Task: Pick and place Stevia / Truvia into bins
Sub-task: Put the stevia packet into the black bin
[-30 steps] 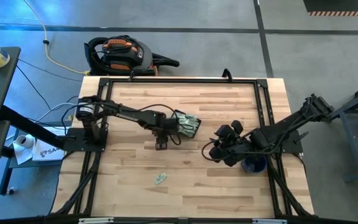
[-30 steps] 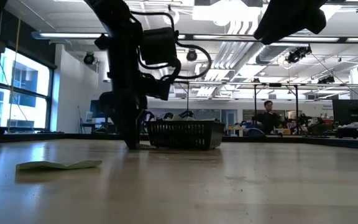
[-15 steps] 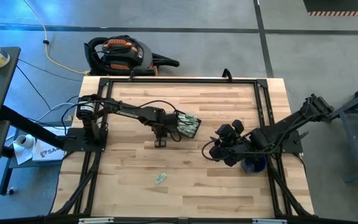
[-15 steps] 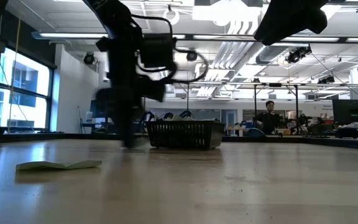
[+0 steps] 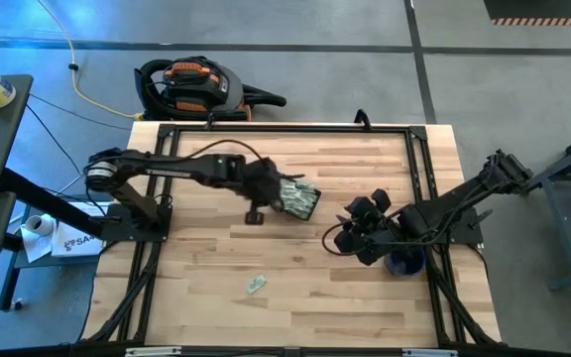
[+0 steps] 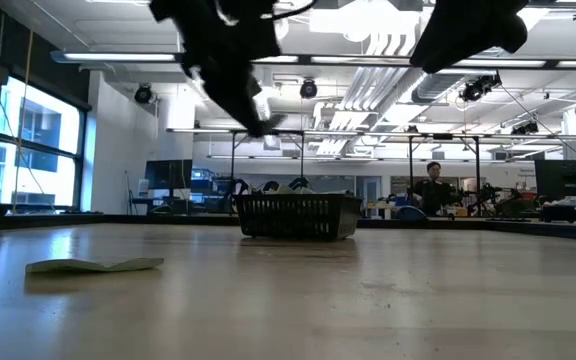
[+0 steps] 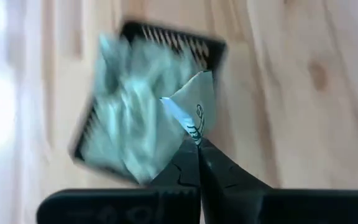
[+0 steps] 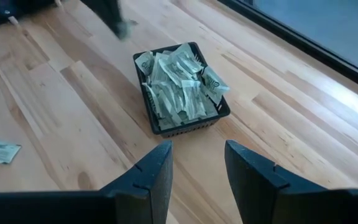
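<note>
— Basket (image 5: 300,199) first: where does it sit?

— A little above centre in the high view, on the wooden table (image 5: 345,288). It is dark, slatted, and heaped with pale green and white sachets (image 8: 178,84). In the low view it stands at mid-frame on the far part of the tabletop.

— And the left gripper (image 5: 255,212)?

— Just left of the basket in the high view, lifted off the table; the low view shows it as a dark blur in the upper left of the frame. Its jaws are pinched together on one sachet (image 7: 193,109), which sticks up from the fingertips with the full basket beyond it in the left wrist view.

— Any sachets outside the basket?

— One loose sachet (image 5: 256,285) lies flat on the wood, lower centre of the high view, well apart from the basket.

— The right gripper (image 5: 333,241)?

— It waits right of centre, pointed toward the basket, fingers (image 8: 151,177) spread apart with nothing between them. A dark blue mug (image 5: 403,264) stands partly under that arm.
</note>
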